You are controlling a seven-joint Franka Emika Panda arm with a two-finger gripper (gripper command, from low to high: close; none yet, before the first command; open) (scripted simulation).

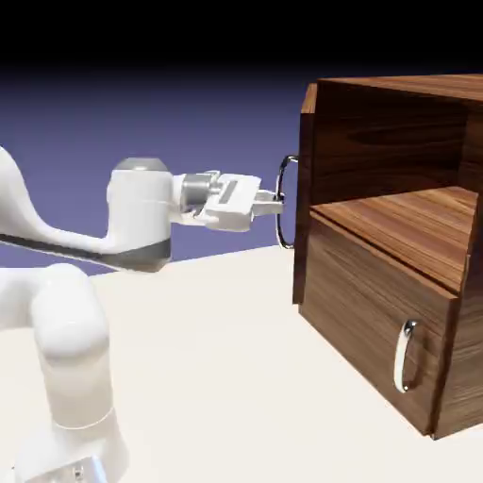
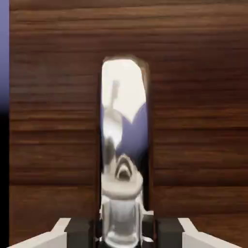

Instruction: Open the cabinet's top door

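One cabinet [image 1: 396, 255] carried two chrome handles. The top door [image 1: 306, 189] stood swung out edge-on, its upright handle [image 1: 284, 200] pinched by the tool [image 1: 279, 199].

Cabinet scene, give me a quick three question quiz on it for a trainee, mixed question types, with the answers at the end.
1. True or false: the gripper is closed on the handle of the top door.
2. Pick one. The top door is: A) shut flat against the cabinet; B) swung open, so the upper compartment shows; C) lying on the table.
3. Fill in the blank: the lower panel is ____ (open or shut).

Key: 1 true; 2 B; 3 shut.
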